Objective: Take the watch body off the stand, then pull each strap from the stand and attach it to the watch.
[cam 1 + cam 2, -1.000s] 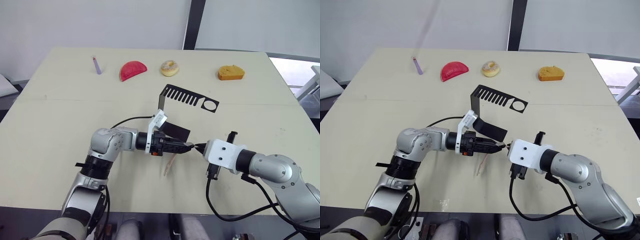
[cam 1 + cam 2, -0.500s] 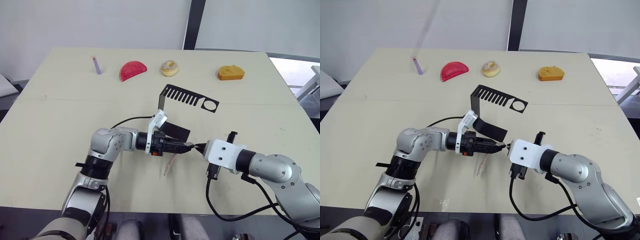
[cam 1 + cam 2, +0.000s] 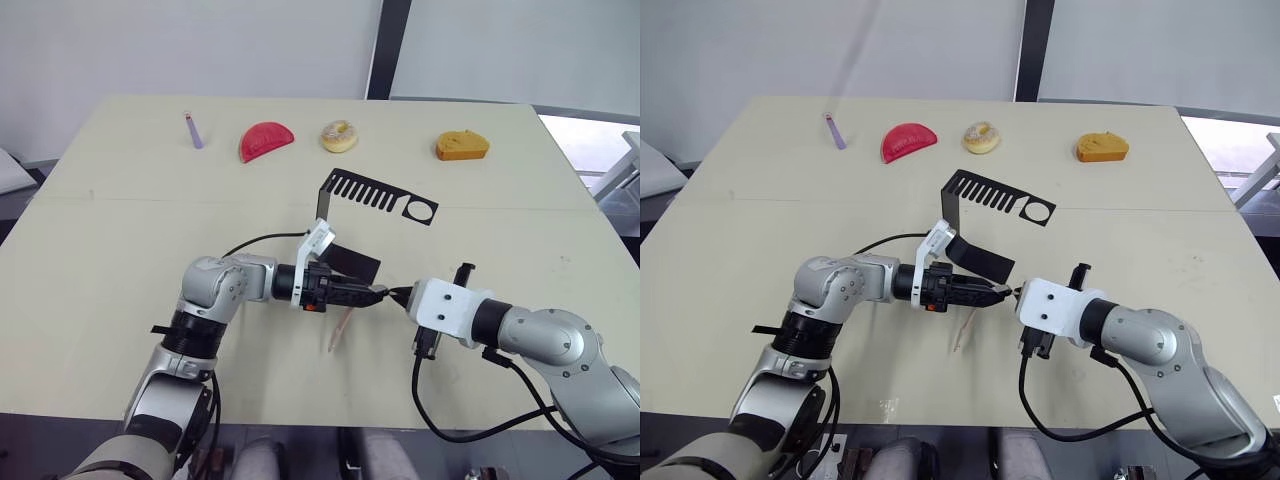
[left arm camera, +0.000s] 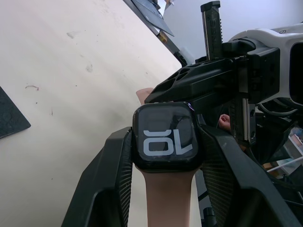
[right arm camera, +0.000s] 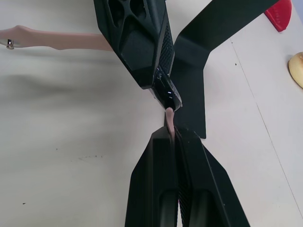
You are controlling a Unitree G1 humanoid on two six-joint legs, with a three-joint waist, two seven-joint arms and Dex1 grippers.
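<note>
The watch body (image 4: 165,137), black with light digits on its screen, sits between the fingers of my left gripper (image 3: 373,294), which is shut on it above the table's front middle. One pink-beige strap (image 3: 338,328) hangs from the watch clear of the table. My right gripper (image 3: 398,296) faces the left one tip to tip and is shut on the other strap (image 5: 169,120), whose end touches the watch body's edge. The black stand (image 3: 375,200) rests just behind them, its slotted arm and ring hole bare.
Along the far edge of the table (image 3: 100,250) lie a purple stick (image 3: 193,130), a red wedge (image 3: 265,140), a doughnut (image 3: 339,135) and an orange piece (image 3: 461,146). A black cable loops beside each forearm.
</note>
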